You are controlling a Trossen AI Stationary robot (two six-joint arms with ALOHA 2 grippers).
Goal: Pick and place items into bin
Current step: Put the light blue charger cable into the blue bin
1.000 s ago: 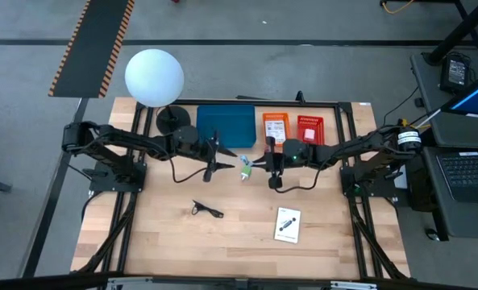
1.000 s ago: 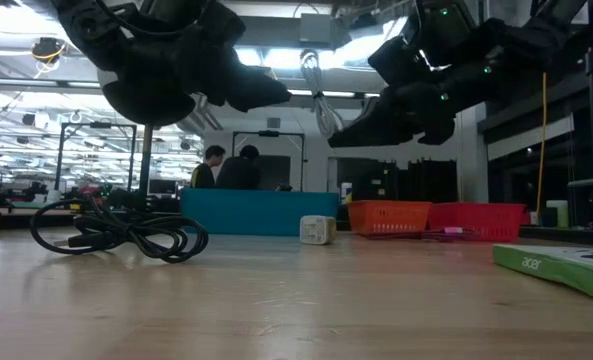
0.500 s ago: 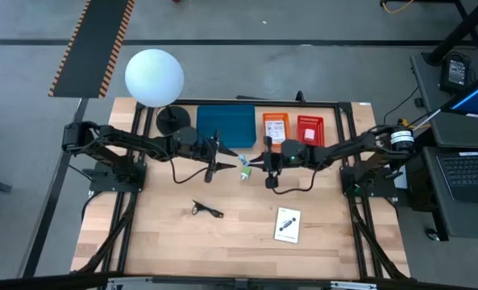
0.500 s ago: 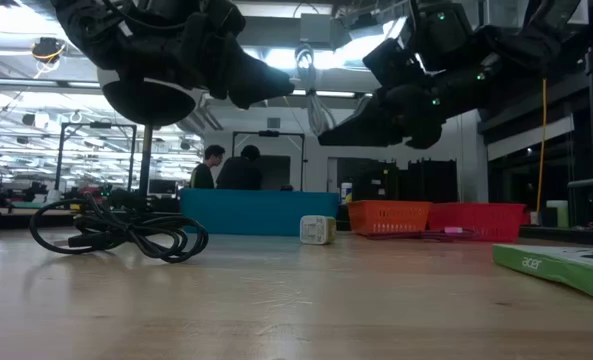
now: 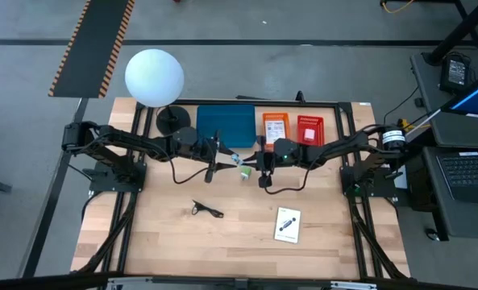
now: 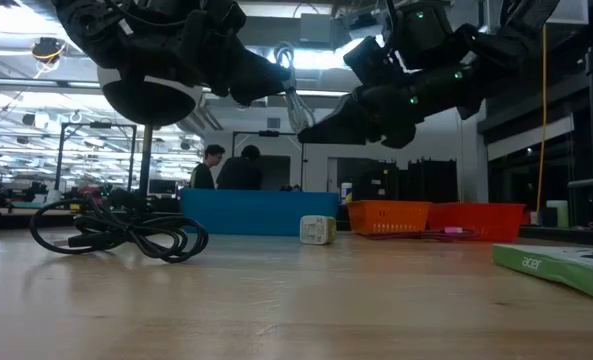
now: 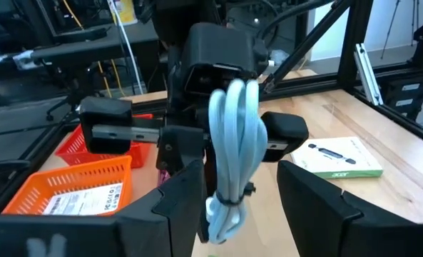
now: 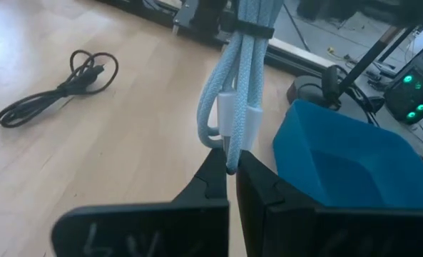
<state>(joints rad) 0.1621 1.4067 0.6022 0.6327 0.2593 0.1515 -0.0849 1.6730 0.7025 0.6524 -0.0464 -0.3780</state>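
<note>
I am looking across the worktop [image 5: 239,242] from its near edge, where a white printed card box [image 5: 287,224] is lying flat, and a little further in a coiled black cable piece [image 5: 207,209] is resting on the wood to the left. Past these, at mid-worktop and raised in the air, a bundled pale blue cable [image 8: 234,78] is hanging between my two arms. The right gripper [image 8: 230,173] is pinching it: its fingers are pressed fully together on the white clip at the lower end of the bundle. The left gripper [image 7: 232,196] is meeting it from the opposite side, its fingers standing wide and straddling the tied end of the same bundle without visibly pressing on it. The bundle's long axis is running roughly upright, with loops at one end and a black tie around the other. Both arms are equally close, so I am judging this as a handover in the air. Just beyond, the blue bin [image 5: 226,125] is sitting at the far edge, nearer the left arm, with an orange basket [image 5: 275,126] and a red basket [image 5: 309,129] beside it.
</note>
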